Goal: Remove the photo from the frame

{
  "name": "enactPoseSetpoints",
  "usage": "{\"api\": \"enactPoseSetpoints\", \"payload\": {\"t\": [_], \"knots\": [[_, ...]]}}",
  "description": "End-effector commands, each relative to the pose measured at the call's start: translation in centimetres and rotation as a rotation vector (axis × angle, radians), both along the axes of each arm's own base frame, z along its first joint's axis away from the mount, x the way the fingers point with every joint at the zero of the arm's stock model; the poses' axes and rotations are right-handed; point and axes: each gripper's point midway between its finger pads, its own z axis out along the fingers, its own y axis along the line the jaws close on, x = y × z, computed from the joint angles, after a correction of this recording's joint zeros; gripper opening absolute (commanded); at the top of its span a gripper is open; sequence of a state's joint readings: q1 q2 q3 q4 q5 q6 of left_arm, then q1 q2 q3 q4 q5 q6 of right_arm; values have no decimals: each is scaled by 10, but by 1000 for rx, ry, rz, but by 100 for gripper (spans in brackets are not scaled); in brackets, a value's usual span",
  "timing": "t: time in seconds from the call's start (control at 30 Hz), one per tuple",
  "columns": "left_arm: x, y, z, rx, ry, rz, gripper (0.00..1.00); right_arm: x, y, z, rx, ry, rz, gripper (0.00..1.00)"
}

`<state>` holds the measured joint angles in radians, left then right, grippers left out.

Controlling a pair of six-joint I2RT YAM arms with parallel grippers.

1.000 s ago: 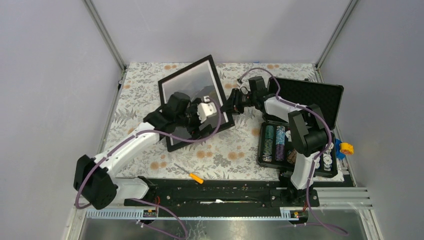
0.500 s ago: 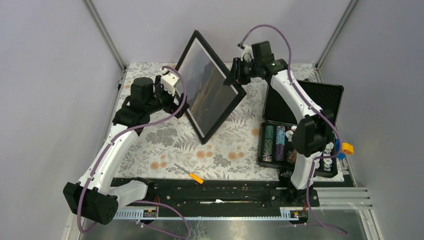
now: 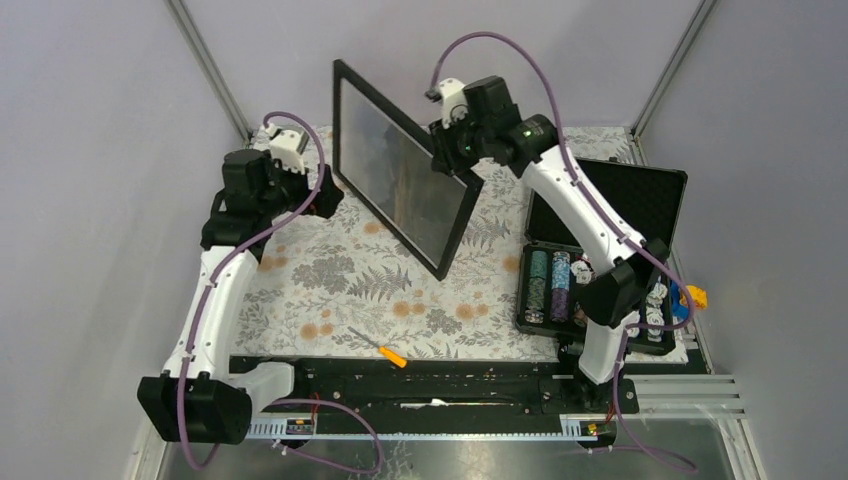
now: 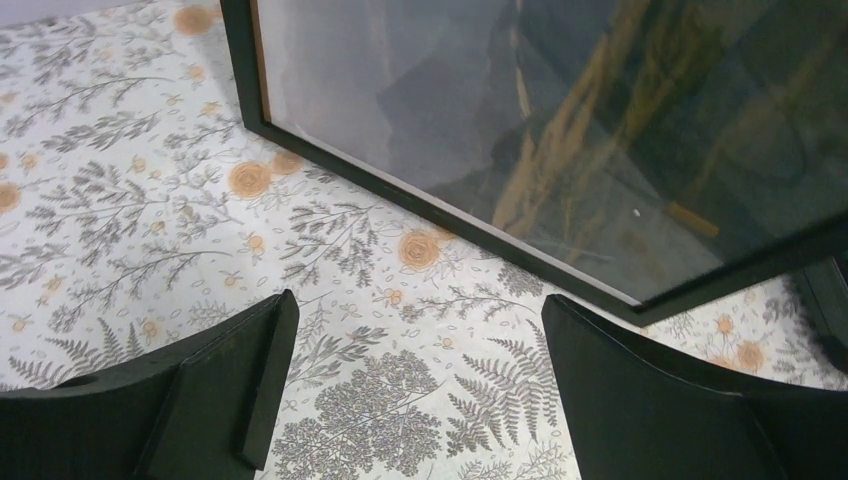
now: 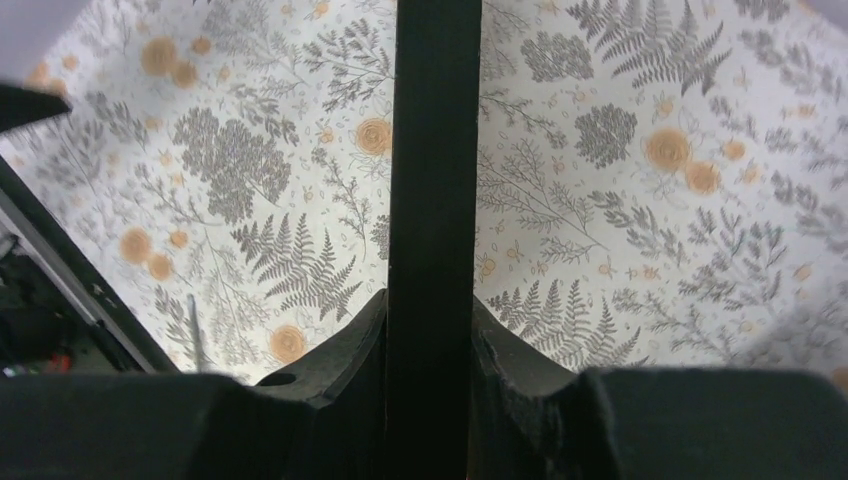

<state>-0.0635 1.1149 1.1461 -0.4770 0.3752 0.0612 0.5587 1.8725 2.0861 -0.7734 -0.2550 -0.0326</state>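
Right jaws pinch the frame (image 3: 396,178), left jaws gape wide, over floral tablecloth (image 3: 330,285) between grey walls (image 3: 90,150).

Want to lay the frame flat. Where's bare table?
Bare cloth left of centre, bordered by the left arm, the raised frame and the screwdriver in front. Crowded on the right: the open chip case fills that side.

The table (image 3: 330,285) is viewed whole from high above its near edge; both wrist cameras are pointed downward, close in; the frame (image 3: 400,190) is shared by all three.
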Motion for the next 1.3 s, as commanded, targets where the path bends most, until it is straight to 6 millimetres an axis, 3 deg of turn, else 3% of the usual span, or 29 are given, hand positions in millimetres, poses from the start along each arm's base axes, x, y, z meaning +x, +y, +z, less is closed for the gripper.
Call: {"api": "enactPoseSetpoints", "payload": {"t": [0.0, 0.23, 0.4, 0.6, 0.93, 1.13, 1.27], "knots": [[10, 17, 31, -86, -62, 55, 99, 0, 3, 57, -207, -399, 91, 0], [11, 69, 52, -161, -90, 182, 99, -17, 21, 71, -394, -618, 115, 0], [-1, 99, 80, -174, -161, 229, 99, -30, 30, 59, -483, -691, 147, 0], [-15, 107, 94, -128, -196, 231, 99, -45, 36, 9, -585, -718, 201, 0], [-13, 111, 61, -144, -138, 255, 99, -64, 61, -69, -689, -777, 158, 0], [-10, 117, 41, -148, -108, 284, 99, -71, 77, -112, -721, -768, 141, 20], [-9, 119, 34, -147, -98, 293, 99, -82, 90, -137, -738, -760, 173, 26]]}}
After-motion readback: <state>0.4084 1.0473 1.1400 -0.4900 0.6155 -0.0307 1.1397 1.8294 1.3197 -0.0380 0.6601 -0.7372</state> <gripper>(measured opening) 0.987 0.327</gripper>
